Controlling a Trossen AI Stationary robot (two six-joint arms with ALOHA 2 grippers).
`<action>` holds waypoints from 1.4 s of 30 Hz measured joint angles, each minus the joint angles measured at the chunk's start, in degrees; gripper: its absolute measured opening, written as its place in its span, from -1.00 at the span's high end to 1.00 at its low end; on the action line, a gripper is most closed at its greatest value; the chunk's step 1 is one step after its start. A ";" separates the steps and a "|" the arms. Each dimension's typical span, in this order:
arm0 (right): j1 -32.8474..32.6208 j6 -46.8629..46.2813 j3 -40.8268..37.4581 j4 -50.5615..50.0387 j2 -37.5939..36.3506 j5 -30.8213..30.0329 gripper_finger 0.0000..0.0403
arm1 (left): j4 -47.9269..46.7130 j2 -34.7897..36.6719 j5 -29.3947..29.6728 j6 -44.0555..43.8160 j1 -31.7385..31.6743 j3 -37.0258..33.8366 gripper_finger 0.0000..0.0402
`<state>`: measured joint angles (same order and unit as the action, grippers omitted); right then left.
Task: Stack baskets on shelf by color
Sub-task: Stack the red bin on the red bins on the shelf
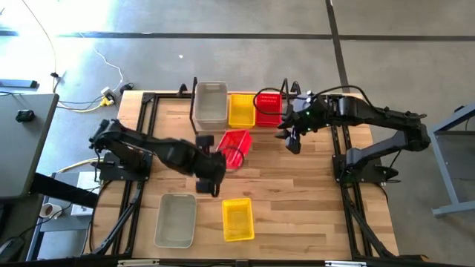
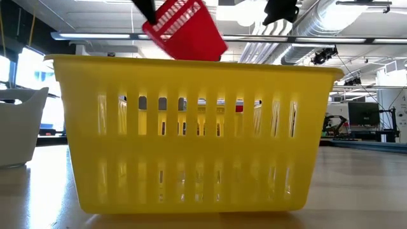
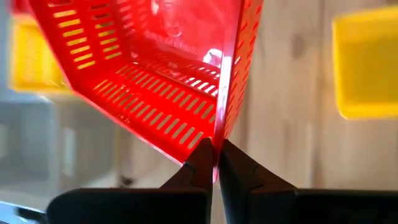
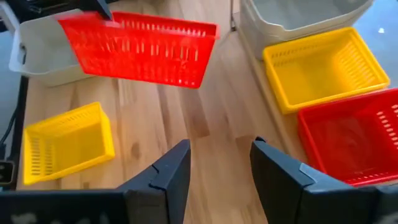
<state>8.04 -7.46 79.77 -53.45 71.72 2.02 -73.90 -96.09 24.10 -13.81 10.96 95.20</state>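
My left gripper (image 1: 216,165) is shut on a red basket (image 1: 234,148) and holds it in the air over the middle of the table; the low view shows this basket (image 2: 184,28) tilted, high above the tabletop. The shelf (image 1: 194,87) at the far edge carries a grey-white basket (image 1: 210,104), a yellow basket (image 1: 242,110) and a red basket (image 1: 269,107) side by side. My right gripper (image 4: 221,155) stands open with nothing in it, just in front of the shelf's red basket (image 4: 354,137). My left gripper pinches the rim of one side wall (image 3: 217,155) of the red basket, one finger (image 3: 199,163) inside the basket and the other outside. The fingers slant down from the table's left. The basket is lifted clear and tilted, its open side turned toward the gripper.
A yellow basket (image 1: 237,219) and a grey-white basket (image 1: 176,220) stand on their bottoms near the table's near edge. The yellow one (image 2: 191,133) fills the low view. Bare wood lies between them and the shelf.
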 joint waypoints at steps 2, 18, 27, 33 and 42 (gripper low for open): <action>-0.89 -0.01 0.00 0.05 0.00 0.00 0.25 | -1.09 -1.92 -1.59 -3.06 1.13 -0.02 1.00; -2.58 -3.02 0.00 -0.73 0.00 -6.66 0.25 | -3.59 -17.05 -4.20 -17.15 0.55 -0.04 1.00; -2.58 -3.01 0.00 -0.72 0.00 -8.27 0.25 | -2.73 -20.53 -5.94 -16.65 -0.23 -0.04 1.00; -2.58 -3.09 0.00 -0.72 0.00 -8.33 0.25 | -2.58 -20.59 -7.68 -15.28 -1.20 -0.07 1.00; -2.58 -3.19 0.00 -0.72 0.00 -8.31 0.25 | -2.50 -20.59 -13.15 -10.86 -3.88 -0.07 1.00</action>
<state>5.45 -10.66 79.77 -54.17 71.72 -6.28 -76.40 -116.68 10.95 -24.67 7.08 95.13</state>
